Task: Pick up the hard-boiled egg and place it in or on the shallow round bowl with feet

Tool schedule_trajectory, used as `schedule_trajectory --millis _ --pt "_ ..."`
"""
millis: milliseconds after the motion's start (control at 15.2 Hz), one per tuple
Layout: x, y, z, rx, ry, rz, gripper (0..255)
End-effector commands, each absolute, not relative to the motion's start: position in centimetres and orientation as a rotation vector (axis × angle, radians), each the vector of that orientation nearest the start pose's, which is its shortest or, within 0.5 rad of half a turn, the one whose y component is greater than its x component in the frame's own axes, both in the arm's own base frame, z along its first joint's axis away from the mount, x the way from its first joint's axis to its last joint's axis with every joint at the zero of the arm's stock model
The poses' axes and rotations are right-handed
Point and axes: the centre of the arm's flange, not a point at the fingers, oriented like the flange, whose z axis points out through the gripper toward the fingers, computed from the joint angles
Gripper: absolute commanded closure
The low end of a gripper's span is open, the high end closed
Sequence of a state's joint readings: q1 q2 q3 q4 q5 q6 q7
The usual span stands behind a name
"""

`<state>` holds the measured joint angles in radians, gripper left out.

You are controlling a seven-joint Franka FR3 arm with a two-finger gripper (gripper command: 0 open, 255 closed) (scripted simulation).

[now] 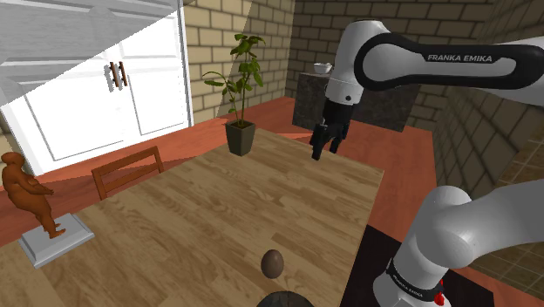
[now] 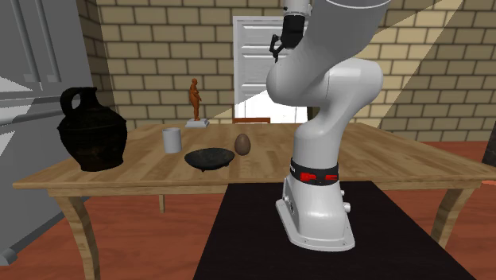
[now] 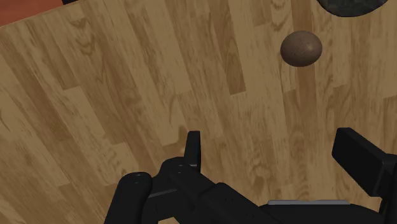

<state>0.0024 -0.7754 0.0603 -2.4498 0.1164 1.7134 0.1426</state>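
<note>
The egg [image 1: 272,262] is brown and stands on the wooden table [image 1: 218,218], right next to the dark shallow bowl [image 1: 286,299] at the shoulder view's bottom edge. In the second exterior view the egg [image 2: 242,143] stands just to the right of the footed bowl [image 2: 210,157]. My gripper [image 1: 324,150] hangs high above the table's far side, well away from both. In the wrist view the gripper [image 3: 277,153] is open with bare wood between its fingers, and the egg [image 3: 301,48] and the bowl's rim [image 3: 350,6] lie far ahead of it.
A brown figurine [image 1: 30,196] on a pale base stands at the table's left end. A black jug [image 2: 93,129] and a grey cup [image 2: 172,140] stand left of the bowl. A chair back [image 1: 128,170] is beyond the table, and a potted plant [image 1: 241,96] stands on its far corner.
</note>
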Motion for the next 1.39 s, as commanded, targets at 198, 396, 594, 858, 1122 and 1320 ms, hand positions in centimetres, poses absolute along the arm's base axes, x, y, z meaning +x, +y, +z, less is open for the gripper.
schedule_trajectory --millis 198,396,594,858,1122,1320 --pt "31.6 5.2 52.0 -3.036 0.269 -0.04 0" --pt "31.4 6.9 48.6 -3.009 0.367 -0.033 0" --pt "31.3 8.7 45.2 -2.979 0.464 -0.025 0" --pt "31.4 11.3 40.7 -2.934 0.591 -0.015 0" --pt "31.6 13.9 36.3 -2.883 0.715 -0.004 0" --pt "31.8 15.9 33.0 -2.843 0.806 0.003 0"
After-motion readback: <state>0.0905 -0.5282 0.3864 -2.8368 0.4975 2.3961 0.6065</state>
